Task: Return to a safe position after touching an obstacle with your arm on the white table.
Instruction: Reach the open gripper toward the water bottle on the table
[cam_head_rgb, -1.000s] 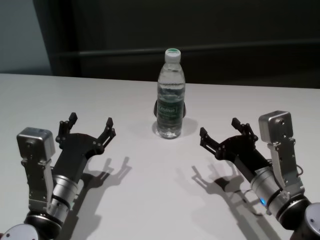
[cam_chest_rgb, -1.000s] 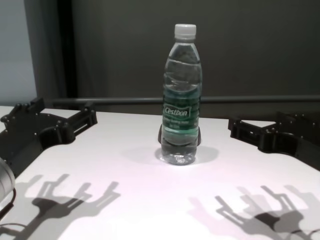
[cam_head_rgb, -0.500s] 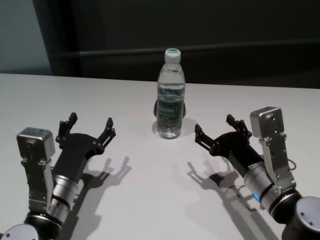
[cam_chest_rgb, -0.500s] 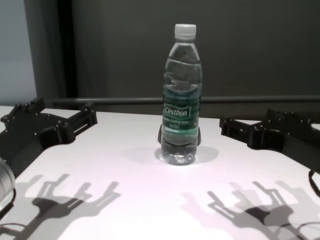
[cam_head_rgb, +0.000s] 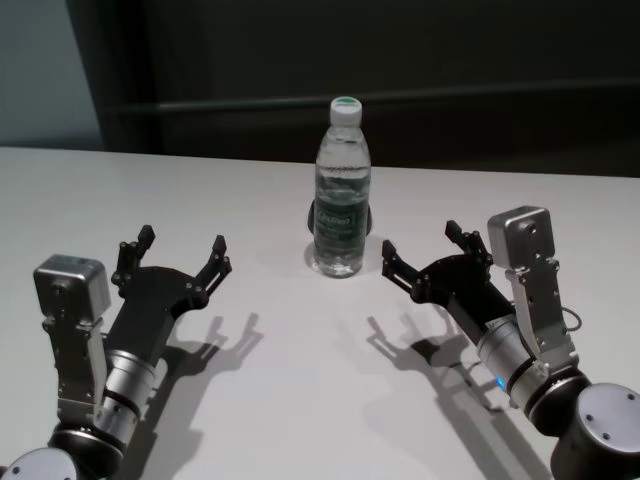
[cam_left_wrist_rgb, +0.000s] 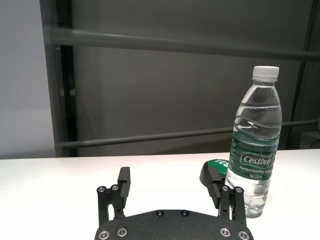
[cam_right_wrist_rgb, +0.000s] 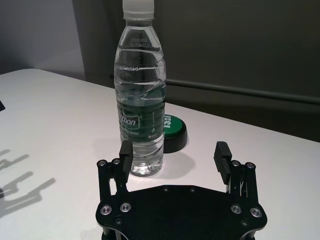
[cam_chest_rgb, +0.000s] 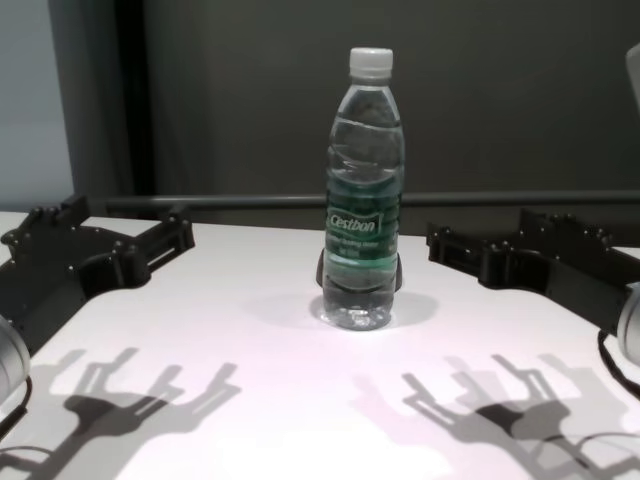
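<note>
The clear water bottle (cam_head_rgb: 342, 190) with a white cap and green "Cestbon" label stands upright at the middle back of the white table (cam_head_rgb: 300, 390). It also shows in the chest view (cam_chest_rgb: 363, 200), left wrist view (cam_left_wrist_rgb: 255, 150) and right wrist view (cam_right_wrist_rgb: 140, 100). My right gripper (cam_head_rgb: 420, 242) is open and empty, close to the bottle's right side, its near finger a small gap from it (cam_right_wrist_rgb: 174, 149) (cam_chest_rgb: 482, 232). My left gripper (cam_head_rgb: 182, 240) is open and empty, farther off to the bottle's left (cam_left_wrist_rgb: 169, 174) (cam_chest_rgb: 110, 215).
A low round black object with a green top (cam_right_wrist_rgb: 172, 131) lies on the table right behind the bottle (cam_left_wrist_rgb: 216, 167). A dark wall with a horizontal rail (cam_left_wrist_rgb: 175, 45) runs behind the table's far edge.
My right gripper has moved left and forward, closing in on the bottle's right side. The left arm and the bottle have not moved.
</note>
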